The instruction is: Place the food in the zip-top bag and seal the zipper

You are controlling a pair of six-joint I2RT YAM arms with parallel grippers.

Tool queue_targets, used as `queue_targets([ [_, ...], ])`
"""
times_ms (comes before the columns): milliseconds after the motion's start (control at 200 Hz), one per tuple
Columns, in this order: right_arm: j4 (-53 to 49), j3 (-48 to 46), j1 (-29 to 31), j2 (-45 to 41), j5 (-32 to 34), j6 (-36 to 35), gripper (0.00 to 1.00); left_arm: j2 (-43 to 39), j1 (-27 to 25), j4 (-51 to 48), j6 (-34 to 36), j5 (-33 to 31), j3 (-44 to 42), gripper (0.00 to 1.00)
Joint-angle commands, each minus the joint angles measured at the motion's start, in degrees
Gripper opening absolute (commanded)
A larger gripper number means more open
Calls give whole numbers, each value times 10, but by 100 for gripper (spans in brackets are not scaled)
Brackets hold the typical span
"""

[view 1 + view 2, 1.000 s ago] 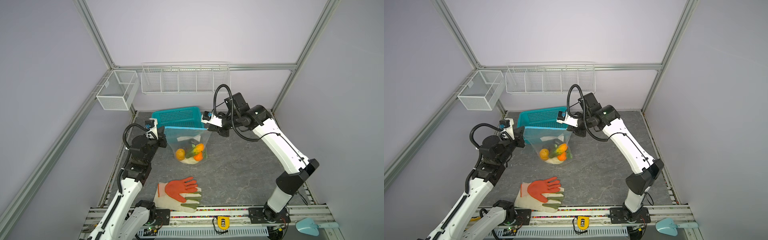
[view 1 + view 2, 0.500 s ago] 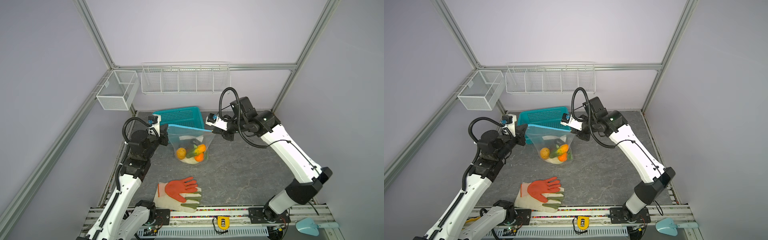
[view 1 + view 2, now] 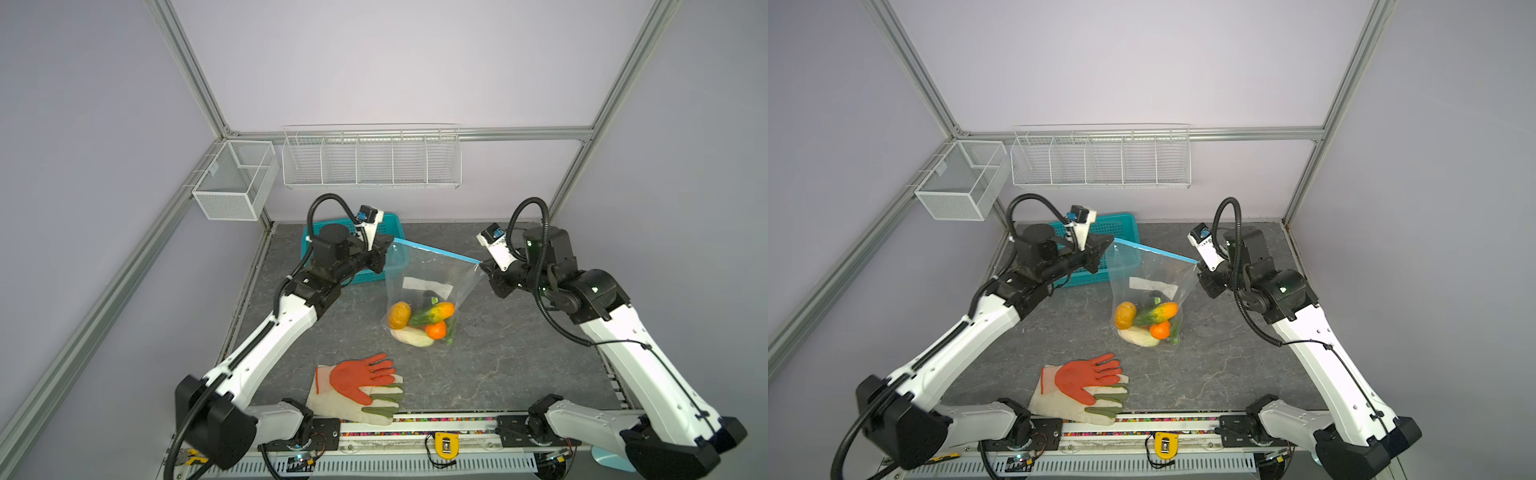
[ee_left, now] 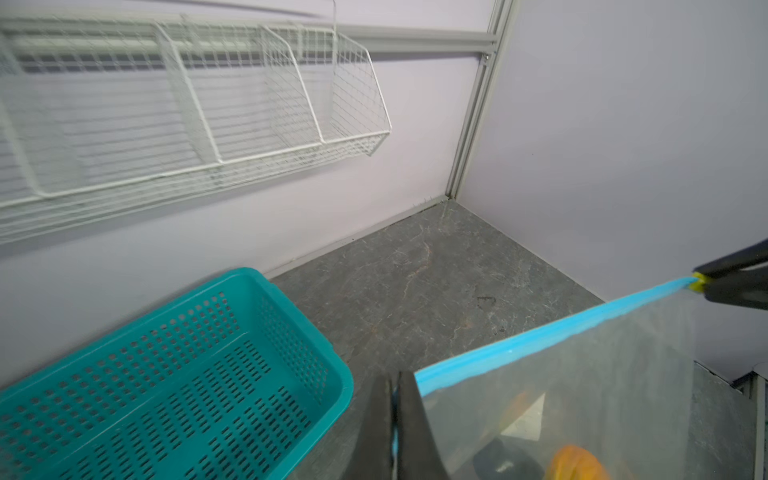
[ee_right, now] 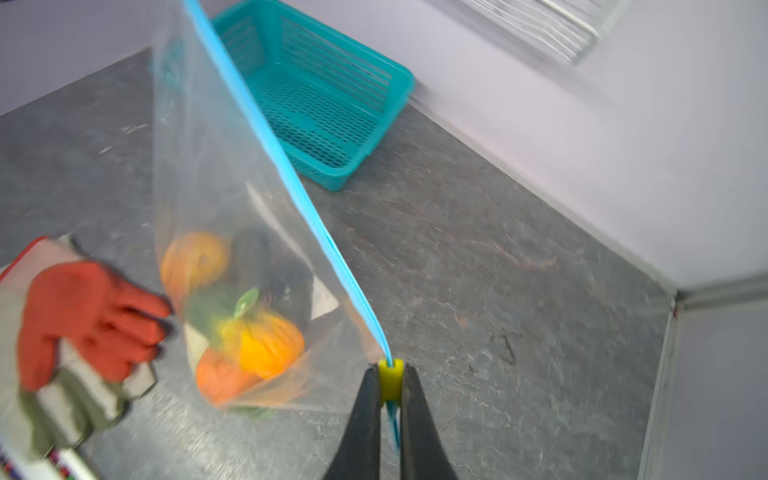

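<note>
The zip-top bag [image 3: 428, 270] hangs in the air between the two arms, strung out by its top edge. The left gripper [image 4: 395, 386] is pinched tight on one end of the zipper [image 3: 436, 250], its jaws together with only the blue strip between them. The right gripper [image 5: 390, 374] is clamped on the yellow slider tab [image 5: 391, 380] at the other end. In both top views the zipper runs taut and straight from one to the other, sloping down toward the right arm.

The left end of the bag sits just in front of the teal basket [image 3: 1117, 226] by the back wall. The gloves [image 3: 357, 388] lie near the front rail, apart from the bag's bottom. To the right of the bag the grey table [image 3: 498, 353] is bare as far as the side wall.

The bag is clear and crinkled, with a white label on its face. The blue strip shows as one thin line along its length. The food [image 3: 419, 322] is bunched at the bottom: a yellow-orange round piece, a green-and-yellow long one, an orange one and a white one. I cannot tell whether the sagging bottom rests on the table.
</note>
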Motion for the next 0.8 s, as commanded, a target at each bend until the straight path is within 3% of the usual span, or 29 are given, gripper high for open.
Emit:
queue_targets([
  [0, 102, -45, -91, 34, 54, 65, 6, 105, 3, 20, 0, -31, 75, 0],
  [20, 118, -51, -107, 47, 56, 66, 6, 128, 2, 19, 2, -29, 94, 2],
  [120, 195, -70, -179, 128, 72, 63, 9, 227, 1, 3, 6, -13, 189, 48],
  [205, 257, -69, -228, 205, 63, 64, 44, 253, 1, 26, 9, -21, 204, 76],
  [280, 291, -41, -255, 266, 45, 76, 59, 228, 1, 68, 29, -58, 162, 100],
  [415, 356, -13, -258, 306, 25, 82, 86, 139, 3, 128, 24, -139, 48, 99],
  [430, 360, -14, -259, 302, 18, 84, 100, 128, 3, 122, 22, -145, 40, 99],
  [465, 362, -18, -255, 289, 14, 89, 89, 98, 3, 98, 20, -157, 17, 99],
  [565, 395, -97, -238, 204, 55, 130, 89, -23, 7, 10, -13, -243, -73, 99],
  [640, 427, -189, -219, 138, 127, 178, 89, -136, 27, -27, -34, -296, -167, 99],
  [720, 498, -303, -209, 85, 116, 174, 89, -247, 103, -35, -89, -300, -268, 100],
  [795, 583, -399, -185, 70, 123, 113, 88, -312, 174, -53, -93, -333, -332, 100],
])
